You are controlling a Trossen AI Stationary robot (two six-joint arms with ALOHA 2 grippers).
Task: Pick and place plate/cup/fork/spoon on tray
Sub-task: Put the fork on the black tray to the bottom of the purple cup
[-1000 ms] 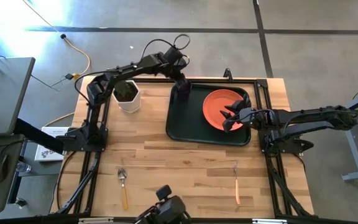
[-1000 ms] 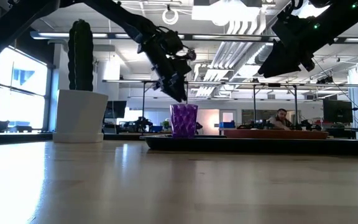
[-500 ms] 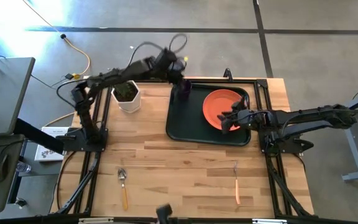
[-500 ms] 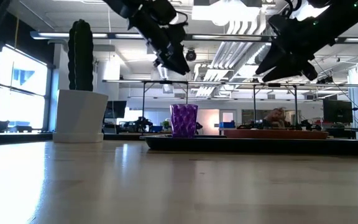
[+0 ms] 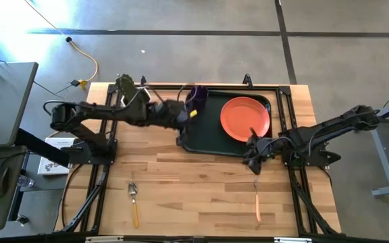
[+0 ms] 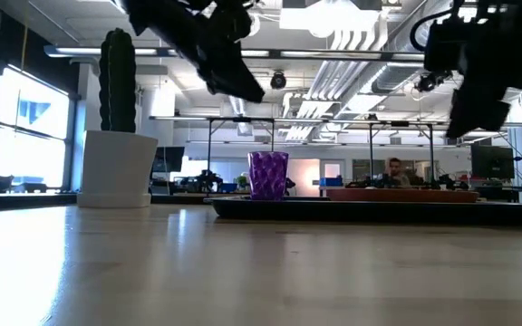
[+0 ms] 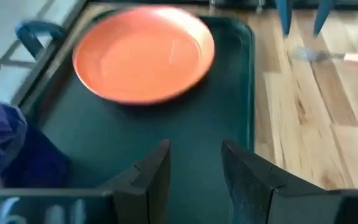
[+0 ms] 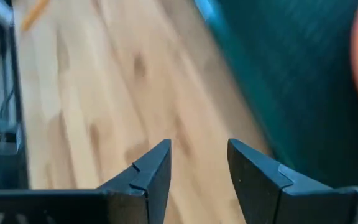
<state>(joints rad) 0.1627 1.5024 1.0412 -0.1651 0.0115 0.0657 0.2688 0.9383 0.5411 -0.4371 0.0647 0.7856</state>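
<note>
At the left of the high view, the left gripper (image 5: pixel 183 116) hangs over the tray's (image 5: pixel 208 138) left edge, just below the cup (image 5: pixel 195 96). Its jaws are spread with nothing between them. In the left wrist view the fingers (image 7: pixel 151 177) frame bare tray floor (image 7: pixel 135 137); the cup (image 7: pixel 5 143) lies off to one side of them, and the plate (image 7: pixel 143 53) farther ahead, clear of the jaws.

In the frame's centre, the cup stands at the tray's upper left corner and the plate (image 5: pixel 245 119) lies in the tray's right half.

Lower down, the spoon (image 5: pixel 134 202) lies at lower left on the table (image 5: pixel 181 182), the fork (image 5: pixel 256 200) at lower centre-right, both off the tray.

Further right, the right gripper (image 5: pixel 254 154) hovers just beyond the tray's lower right corner, above the fork's tines. Its jaws are parted and empty; between the fingers (image 8: pixel 151 171) shows bare wood, the tray's edge (image 8: pixel 272 81) to one side.
</note>
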